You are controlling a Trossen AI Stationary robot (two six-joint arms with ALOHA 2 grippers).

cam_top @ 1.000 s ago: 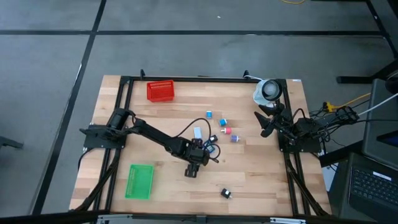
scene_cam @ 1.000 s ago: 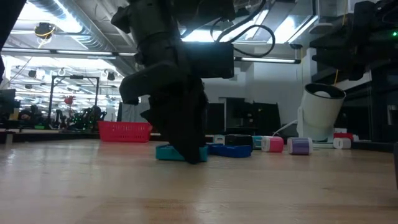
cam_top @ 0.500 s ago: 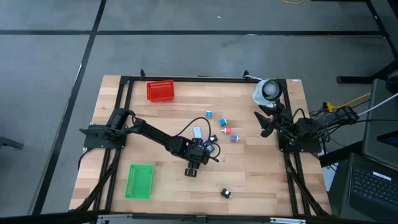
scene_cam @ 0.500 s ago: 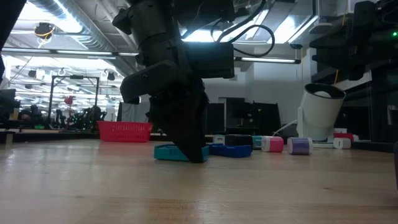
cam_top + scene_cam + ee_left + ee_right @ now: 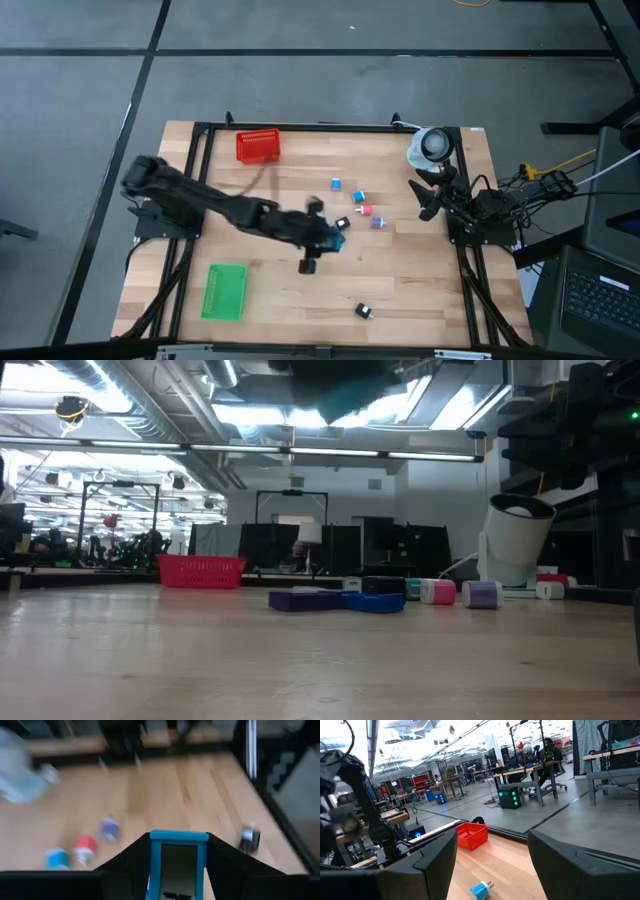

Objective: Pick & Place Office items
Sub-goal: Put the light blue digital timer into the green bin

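My left gripper (image 5: 334, 241) hangs above the table's middle, shut on a flat blue piece with a grey face (image 5: 178, 857). In the low view it shows only at the top edge (image 5: 340, 385). Other office items lie on the wood to its far right: two blue pieces (image 5: 337, 184) (image 5: 358, 197), a pink one (image 5: 366, 210), a purple one (image 5: 377, 222) and a black-and-white one (image 5: 342, 222). A black piece (image 5: 363, 311) lies near the near edge. My right gripper (image 5: 428, 205) waits open by the right edge. My left gripper pinches the blue piece between its two fingers (image 5: 125, 867), one on each long side edge (image 5: 152, 852). The piece is lifted clear of the table and points forward past the fingertips.
A red mesh basket (image 5: 258, 146) stands at the far edge and a green tray (image 5: 225, 291) lies near the left near corner. A white lamp (image 5: 432, 147) stands at the far right corner. A dark flat piece (image 5: 305, 600) stays on the wood in the middle.
My left gripper has risen from the table's middle, taking the blue piece up with it; in the low view it has gone from the wood to the picture's top. The dark flat piece that lay beside it has stayed.
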